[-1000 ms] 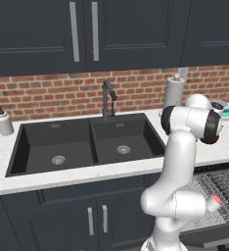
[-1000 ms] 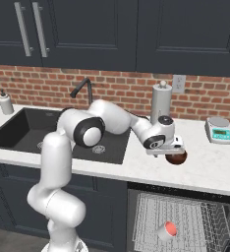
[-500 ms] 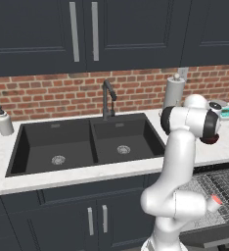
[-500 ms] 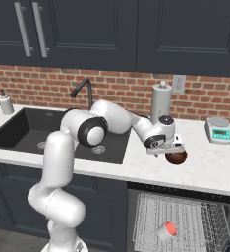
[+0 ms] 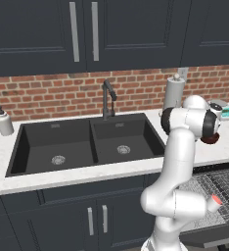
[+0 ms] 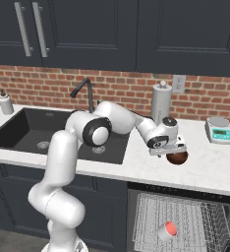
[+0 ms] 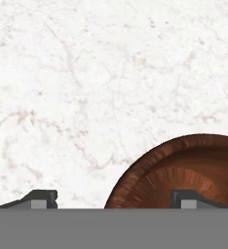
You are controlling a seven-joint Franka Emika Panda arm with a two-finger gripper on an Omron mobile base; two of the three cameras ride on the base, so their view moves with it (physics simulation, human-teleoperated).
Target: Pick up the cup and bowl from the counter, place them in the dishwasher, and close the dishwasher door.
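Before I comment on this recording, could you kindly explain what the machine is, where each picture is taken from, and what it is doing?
It is a white robot arm on a drivable base in a rendered kitchen. Two cameras sit behind it, to its left and right; the third looks along its hand. The gripper is down over a small reddish-brown bowl on the white counter. In the hand view one fingertip sits over the bowl's inside and the other outside its rim, so the jaws straddle the rim; they stand wide and nothing is lifted yet. The red-rimmed cup already lies in the dishwasher rack. A paper-towel roll, kitchen scale and black sink are nearby.
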